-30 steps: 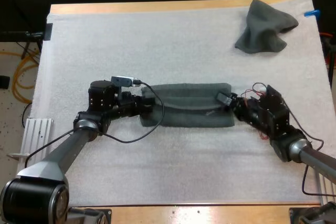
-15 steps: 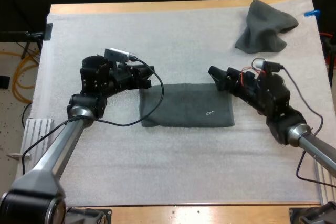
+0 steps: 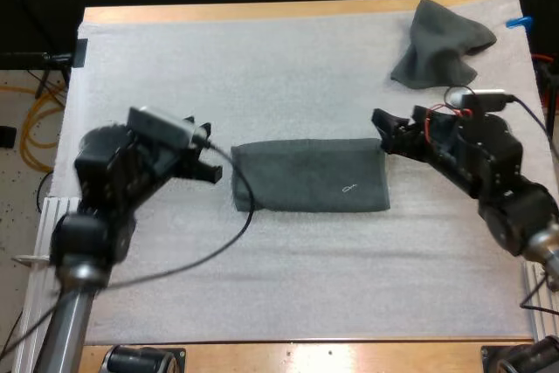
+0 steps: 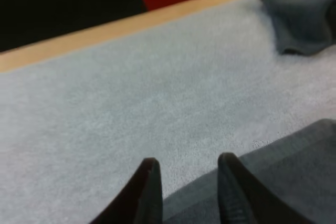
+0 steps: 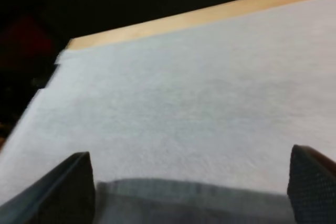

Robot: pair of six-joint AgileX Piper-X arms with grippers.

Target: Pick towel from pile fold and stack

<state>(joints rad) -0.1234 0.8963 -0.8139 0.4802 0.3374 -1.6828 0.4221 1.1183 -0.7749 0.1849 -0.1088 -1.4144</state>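
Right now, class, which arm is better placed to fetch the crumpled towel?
Probably the right. The right end effector is open and nearer the crumpled towel; the left end effector, also open, is beyond the folded towel, farther off.

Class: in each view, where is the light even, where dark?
High view: even light on the mat, no glare, faint shadow along the folded towel. Left wrist view: crumpled towel shaded in its folds. Right wrist view: dark beyond the table edge.
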